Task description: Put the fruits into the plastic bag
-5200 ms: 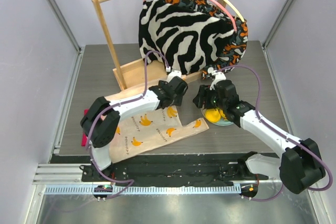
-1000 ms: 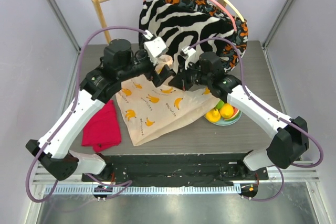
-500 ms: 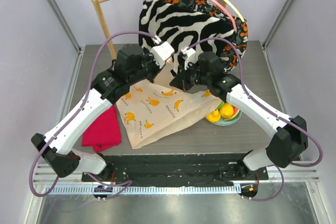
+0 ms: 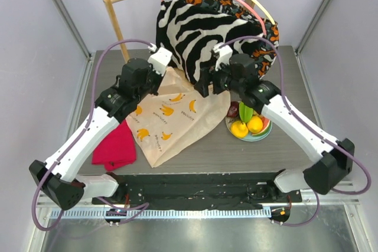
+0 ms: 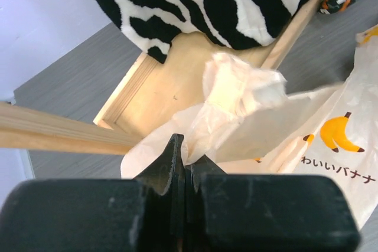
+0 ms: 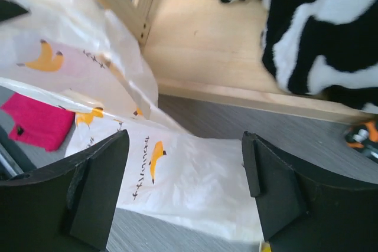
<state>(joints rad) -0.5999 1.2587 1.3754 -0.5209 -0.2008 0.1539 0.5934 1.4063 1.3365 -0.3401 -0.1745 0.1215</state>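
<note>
Fruits (image 4: pixel 248 124) sit heaped on the plate (image 4: pixel 253 139), in front of the right end of the wooden rack (image 4: pixel 121 33). The left claw (image 5: pixel 184 156) is pinched tight on a handle of the plastic bag (image 4: pixel 177 116), holding it raised just before the rack's base. The right claw (image 6: pixel 184 141) gapes wide above the bag, gripping nothing.

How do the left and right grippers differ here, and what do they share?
The left gripper is shut, pinching a bunched edge of the plastic bag; the right gripper is open, gripping nothing. The left touches the bag; the right hangs above it. Both are near the base of the wooden rack.
</note>
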